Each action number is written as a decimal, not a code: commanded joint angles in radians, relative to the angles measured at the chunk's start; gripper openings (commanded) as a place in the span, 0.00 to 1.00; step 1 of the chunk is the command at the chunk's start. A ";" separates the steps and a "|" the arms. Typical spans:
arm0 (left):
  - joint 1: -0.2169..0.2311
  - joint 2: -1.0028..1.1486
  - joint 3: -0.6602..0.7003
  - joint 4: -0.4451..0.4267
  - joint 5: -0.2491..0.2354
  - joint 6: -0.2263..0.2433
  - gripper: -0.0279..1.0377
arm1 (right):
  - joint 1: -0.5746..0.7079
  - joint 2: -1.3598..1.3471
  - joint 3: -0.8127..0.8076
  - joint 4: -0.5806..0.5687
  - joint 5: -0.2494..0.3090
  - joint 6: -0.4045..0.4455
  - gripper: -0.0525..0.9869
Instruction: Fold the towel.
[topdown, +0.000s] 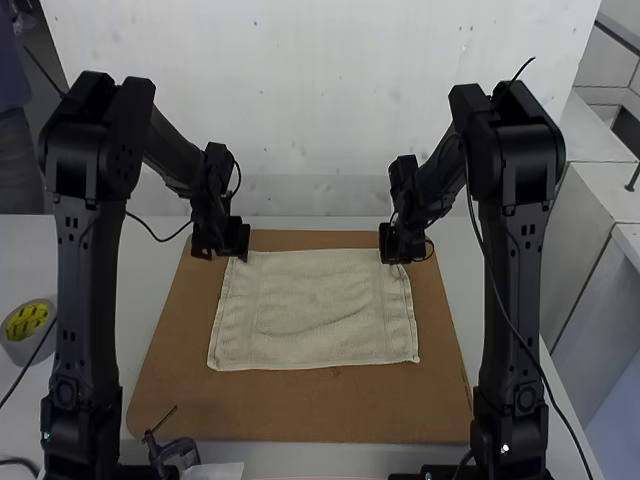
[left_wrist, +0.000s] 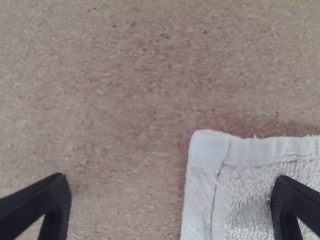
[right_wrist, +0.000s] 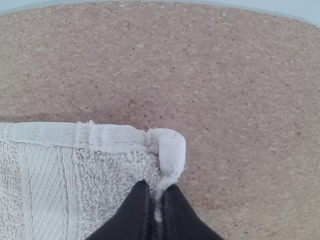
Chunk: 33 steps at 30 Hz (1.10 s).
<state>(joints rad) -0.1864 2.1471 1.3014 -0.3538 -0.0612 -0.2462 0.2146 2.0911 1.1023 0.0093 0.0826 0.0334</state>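
One towel (topdown: 315, 310): it lies spread on the brown board (topdown: 300, 410), between your two arms, with shallow wrinkles across its middle.
Left gripper (left_wrist: 171, 182): its fingers stand wide, one over the cloth and one past its side, with the far left corner between them.
Right gripper (right_wrist: 159, 192): its fingers are closed on cloth at the far right corner, which puckers there.
Handling: expect it light, soft and floppy, with enough nap to grip well; it should sag between your holds.
Where to hold: take the hemmed corners, probably the firmest spots; you likely want the left one pinched before you lift.
Edges: the far edge runs fairly straight; the near edge sits well inside the board.
Room: board borders the towel all round, widest on the near side, so a fold that way should fit.
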 joint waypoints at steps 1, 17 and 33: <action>-0.012 0.099 0.079 -0.094 -0.008 -0.018 0.73 | -0.044 0.012 -0.079 -0.054 0.045 -0.024 0.07; -0.077 0.091 0.047 -0.172 0.089 0.025 0.04 | -0.043 -0.042 -0.108 -0.038 0.028 -0.027 0.07; -0.076 -0.174 0.044 -0.183 0.046 -0.025 0.04 | -0.029 -0.220 -0.144 0.176 0.031 0.102 0.07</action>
<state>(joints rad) -0.2558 2.0663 1.3380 -0.5400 -0.0177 -0.2497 0.1997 1.9396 0.9569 0.1600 0.0841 0.0952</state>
